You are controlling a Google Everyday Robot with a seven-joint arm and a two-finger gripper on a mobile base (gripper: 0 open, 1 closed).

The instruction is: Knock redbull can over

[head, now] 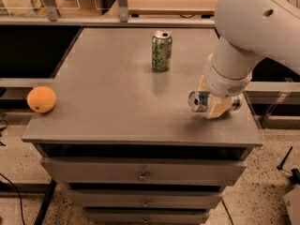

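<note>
The redbull can [199, 101] is lying on its side near the cabinet top's [117, 111] front right corner, tucked against the gripper [217, 108]. Whether it is being clamped, you cannot tell. Be easing away gently so the can isn't rolling toward the edge.

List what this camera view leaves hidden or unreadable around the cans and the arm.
redbull can: camera view, body hidden behind the gripper near the table's right front.
green can: label too small to read.
arm: cut off by the top and right edges.
bottom drawer: cut off by the lower edge.
</note>
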